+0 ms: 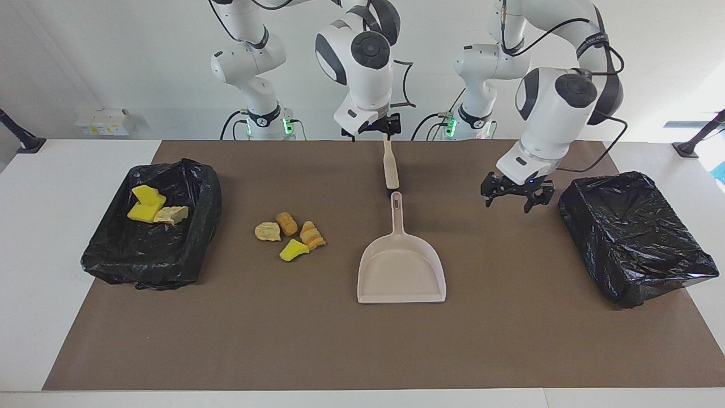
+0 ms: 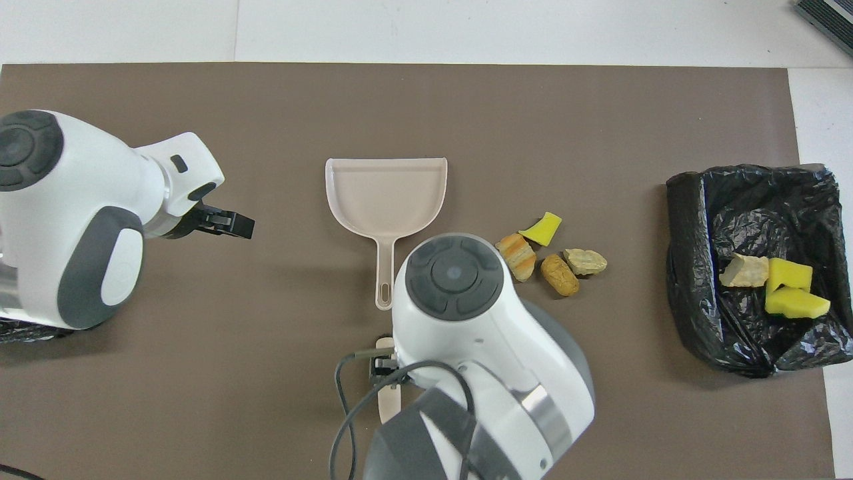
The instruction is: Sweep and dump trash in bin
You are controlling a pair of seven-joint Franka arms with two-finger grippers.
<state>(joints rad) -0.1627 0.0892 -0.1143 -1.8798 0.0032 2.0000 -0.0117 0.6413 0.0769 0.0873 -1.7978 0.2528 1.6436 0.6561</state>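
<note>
Facing view: my right gripper (image 1: 387, 134) is hovering over the cream brush handle (image 1: 390, 165) beside the beige plastic dustpan (image 1: 401, 272). My left gripper (image 1: 516, 195) is moving, fingers spread.

Four scraps (image 1: 290, 235) lie beside the dustpan (image 1: 401, 269); three scraps (image 1: 154, 206) sit in the bin (image 1: 153, 263).

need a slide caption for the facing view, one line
Dustpan lies empty on the mat; four scraps remain beside it, three already in the bin.

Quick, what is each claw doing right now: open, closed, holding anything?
Left gripper: open, holding nothing.
Right gripper: at the top end of the beige handle; open or closed cannot be told.
</note>
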